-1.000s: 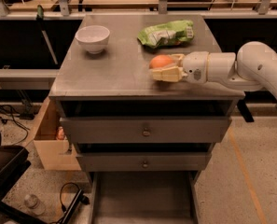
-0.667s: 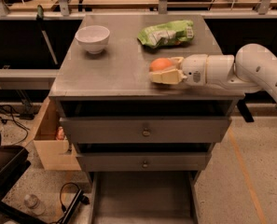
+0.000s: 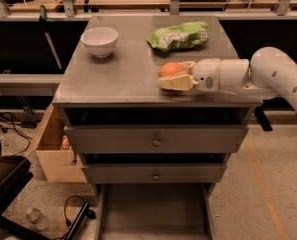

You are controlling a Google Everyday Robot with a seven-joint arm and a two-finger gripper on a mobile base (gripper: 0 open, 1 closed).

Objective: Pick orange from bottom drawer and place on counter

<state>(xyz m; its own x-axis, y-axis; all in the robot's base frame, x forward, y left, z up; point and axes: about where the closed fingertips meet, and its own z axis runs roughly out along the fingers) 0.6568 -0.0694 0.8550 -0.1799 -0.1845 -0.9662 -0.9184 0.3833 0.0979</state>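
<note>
The small round orange fruit [image 3: 171, 69] is at the right front of the flat grey metal counter [image 3: 120, 76], at the cream fingers [image 3: 175, 82] of the white two-finger gripper [image 3: 174, 75]. A crinkled green bag [image 3: 178, 35] lies just behind it. A white ceramic bowl [image 3: 99, 40] stands well apart, far left. The fruit hides most of the rear finger. The open grey bottom drawer [image 3: 153, 211] is cut off below.

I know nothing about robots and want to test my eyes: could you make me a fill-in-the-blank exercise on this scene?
The robot's pale pincer, over the flat grey metal counter, opens at a small round fruit coloured ____.
The crumpled plastic bag behind it is ____.
The lowest wide grey metal drawer stands ____.
Missing words: orange; green; open.
</note>
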